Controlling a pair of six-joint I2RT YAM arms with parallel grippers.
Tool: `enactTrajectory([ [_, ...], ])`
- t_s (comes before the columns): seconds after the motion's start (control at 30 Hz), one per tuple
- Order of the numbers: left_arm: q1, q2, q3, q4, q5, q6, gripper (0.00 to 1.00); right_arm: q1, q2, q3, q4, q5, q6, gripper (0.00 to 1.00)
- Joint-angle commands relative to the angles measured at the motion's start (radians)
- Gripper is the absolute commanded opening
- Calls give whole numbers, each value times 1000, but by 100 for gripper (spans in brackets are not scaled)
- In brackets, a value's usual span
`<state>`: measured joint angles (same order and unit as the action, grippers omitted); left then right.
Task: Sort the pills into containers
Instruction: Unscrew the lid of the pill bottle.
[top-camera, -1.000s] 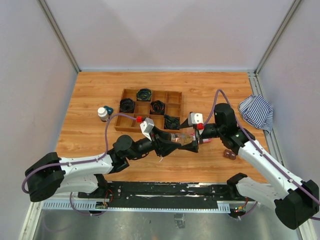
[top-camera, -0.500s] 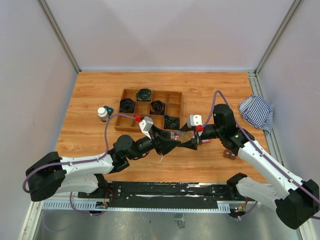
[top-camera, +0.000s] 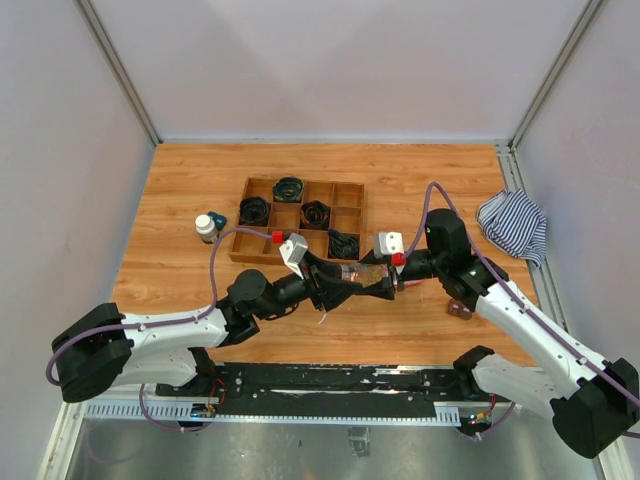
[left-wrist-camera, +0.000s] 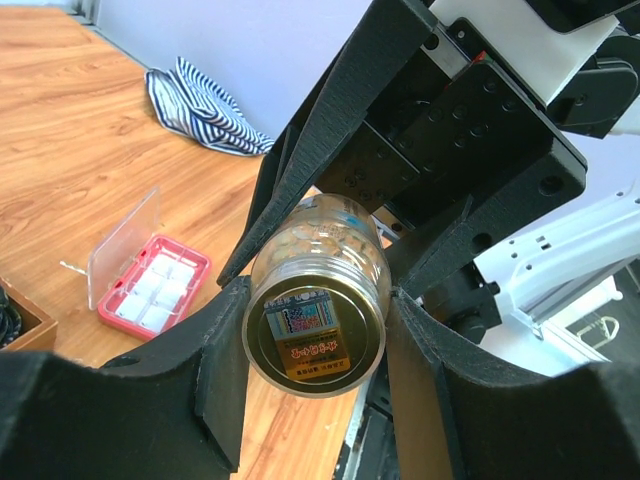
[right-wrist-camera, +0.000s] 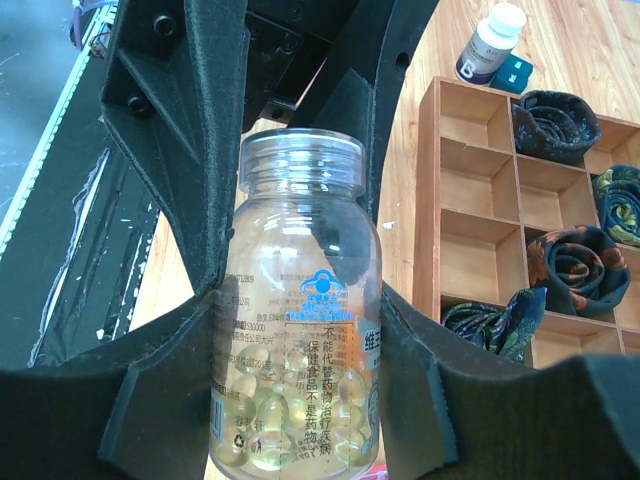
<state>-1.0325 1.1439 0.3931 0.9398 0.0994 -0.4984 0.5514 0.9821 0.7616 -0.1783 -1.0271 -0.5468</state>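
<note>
A clear vial (top-camera: 362, 272) is held level above the table between both grippers. Yellow softgel pills (right-wrist-camera: 290, 420) fill its lower part. My left gripper (left-wrist-camera: 315, 330) is shut on its threaded neck end, whose gold, labelled face (left-wrist-camera: 313, 328) looks at the left wrist camera. My right gripper (right-wrist-camera: 297, 370) is shut on its body from both sides. The pink box (left-wrist-camera: 150, 275) lies open on the wood beyond. The white bottle with a white cap (top-camera: 205, 227) stands left of the tray.
A wooden compartment tray (top-camera: 300, 218) with dark coils sits behind the grippers. Beside the capped bottle is a small teal item (top-camera: 218, 220). A striped cloth (top-camera: 513, 225) lies at the right edge. A small brown object (top-camera: 460, 309) rests under the right arm.
My right gripper has moved a little left and its jaws have closed onto the vial. The left gripper has kept its grip and barely shifted.
</note>
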Motion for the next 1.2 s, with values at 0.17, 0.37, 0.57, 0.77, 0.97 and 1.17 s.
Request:
enactTrajectory([
  [0.17,1,-64,-6,44,31,-8,76,17,-7,28,-63,-31,-51,1],
  [0.37,0,-215,-46,-33,0,55,92,-5,-4,44,-79,-64,-36,1],
  [0.57,1,-364,-48,-248,58,256,95,-48,-3,67,-112,-143,-23,1],
  [0.77,0,-379,-44,-304,185,537,94,-60,-5,73,-145,-176,-53,1],
  [0.97,0,-334,-21,-312,224,713,88,-62,1,73,-164,-196,-80,1],
  [1.17,4,-274,32,-336,235,756,82,-62,4,72,-176,-202,-101,1],
])
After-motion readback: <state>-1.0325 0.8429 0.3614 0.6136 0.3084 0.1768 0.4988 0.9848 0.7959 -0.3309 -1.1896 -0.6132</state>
